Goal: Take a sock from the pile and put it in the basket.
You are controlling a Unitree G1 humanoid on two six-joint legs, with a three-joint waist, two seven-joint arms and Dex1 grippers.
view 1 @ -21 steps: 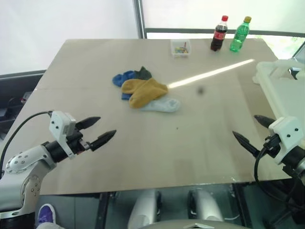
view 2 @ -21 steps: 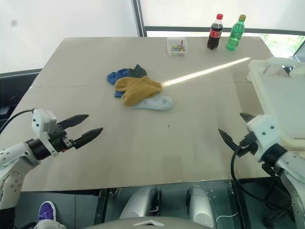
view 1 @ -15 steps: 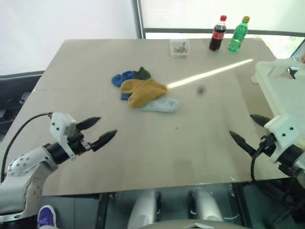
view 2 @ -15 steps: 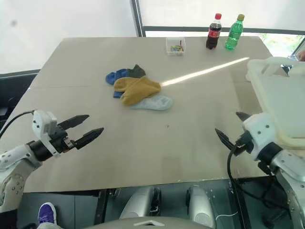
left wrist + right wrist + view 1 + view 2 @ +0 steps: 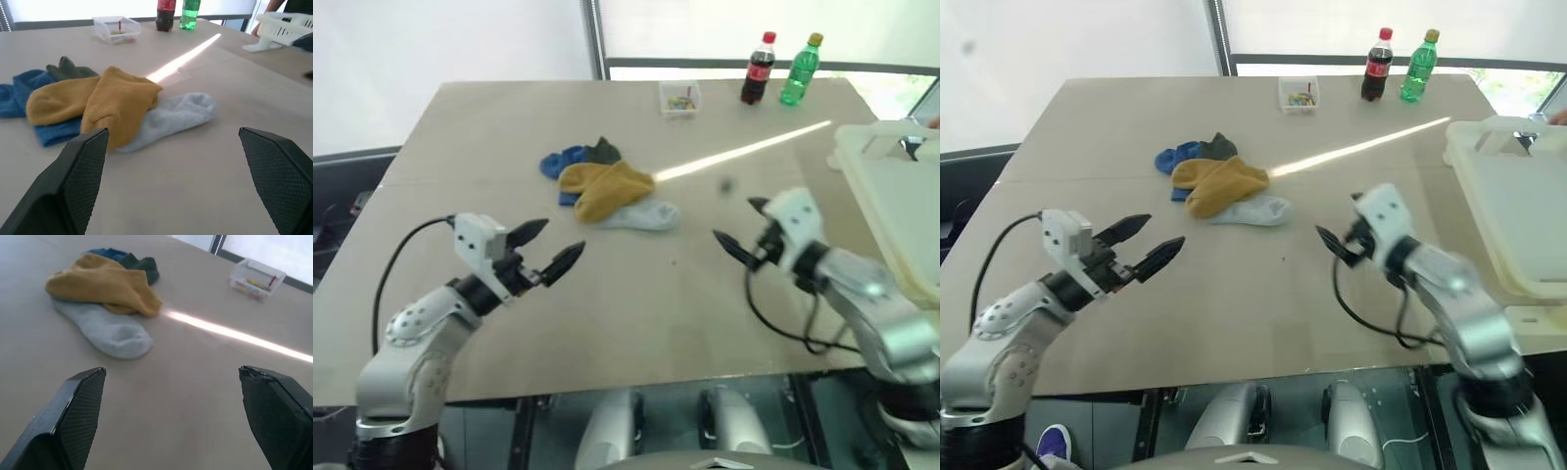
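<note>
Up in the centre-left of the frame sits the pile point(image 5: 602, 186), socks soft, floppy and light. I'd pinch the pale grey sock point(image 5: 644, 214) at its loose outer end. Left gripper point(image 5: 551, 250) and right gripper point(image 5: 741, 227) both hang spread wide, empty; the basket point(image 5: 899, 201) waits far right.

Both arms reach forward and inward, left tool point(image 5: 546, 246) and right tool point(image 5: 738, 227) spread wide, holding nothing.
</note>
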